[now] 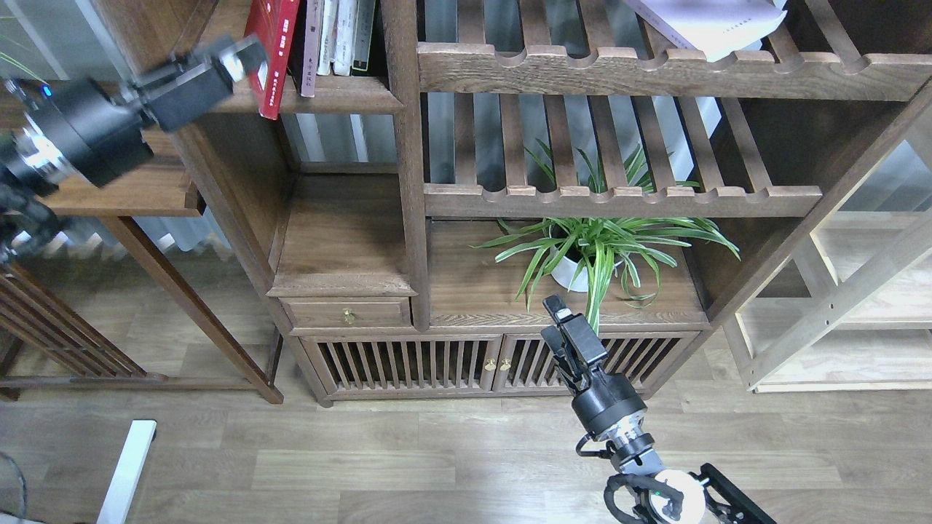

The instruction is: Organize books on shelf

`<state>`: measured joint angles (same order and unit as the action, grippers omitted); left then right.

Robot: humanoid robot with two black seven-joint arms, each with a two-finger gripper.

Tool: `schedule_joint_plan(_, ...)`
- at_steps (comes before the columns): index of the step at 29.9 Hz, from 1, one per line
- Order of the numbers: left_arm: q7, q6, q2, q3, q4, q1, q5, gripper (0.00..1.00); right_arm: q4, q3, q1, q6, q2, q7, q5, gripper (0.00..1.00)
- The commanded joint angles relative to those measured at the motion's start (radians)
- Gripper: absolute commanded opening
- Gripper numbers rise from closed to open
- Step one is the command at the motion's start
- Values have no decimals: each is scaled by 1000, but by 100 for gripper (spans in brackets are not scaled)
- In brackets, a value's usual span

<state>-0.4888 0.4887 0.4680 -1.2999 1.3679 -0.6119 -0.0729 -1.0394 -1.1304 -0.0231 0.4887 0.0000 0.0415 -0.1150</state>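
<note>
A bright red book (271,51) leans on the narrow dark-brown shelf (342,98) at the top left, its lower corner hanging over the shelf's front edge. My left gripper (237,64) reaches in from the left, motion-blurred, with its tip just left of the red book's cover; I cannot tell contact. A thick white-lavender book (710,25) lies flat on the upper slatted shelf at the top right. My right gripper (562,314) points up in front of the low cabinet, holding nothing, its fingers seen edge-on.
Thin pale-spined books (335,36) stand right of the red book. A potted spider plant (593,251) sits on the cabinet top just beyond my right gripper. A wooden side table (138,193) stands left, a pale rack (859,306) right.
</note>
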Motion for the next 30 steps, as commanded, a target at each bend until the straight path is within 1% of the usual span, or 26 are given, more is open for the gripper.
schedule_joint_plan(1, 0, 0, -58, 8, 0, 86, 44, 90, 5, -2, 2, 0, 0, 0, 0, 99)
schedule_joint_plan(4, 0, 0, -107, 21, -12, 158, 47, 94, 7, -18, 17, 0, 0, 0, 0, 99)
schedule_joint_plan(10, 0, 0, -180, 45, -38, 303, 47, 98, 10, -57, 37, 0, 0, 0, 0, 99)
schedule_joint_plan(16, 0, 0, -236, 45, -111, 383, 50, 99, 41, -43, 31, 0, 0, 1, 1, 99)
schedule_joint_plan(19, 0, 0, -241, 54, -180, 409, 51, 99, 85, -42, 31, 0, 0, 3, 3, 100)
schedule_joint_plan(23, 0, 0, -270, 119, -306, 420, 51, 99, 140, -42, 23, 0, 0, 5, 3, 100)
schedule_joint_plan(27, 0, 0, -272, 203, -435, 454, 50, 99, 222, -42, -3, 0, 0, 6, 5, 100)
schedule_joint_plan(30, 0, 0, -273, 237, -512, 454, 51, 99, 262, -42, -32, 0, 0, 6, 5, 100)
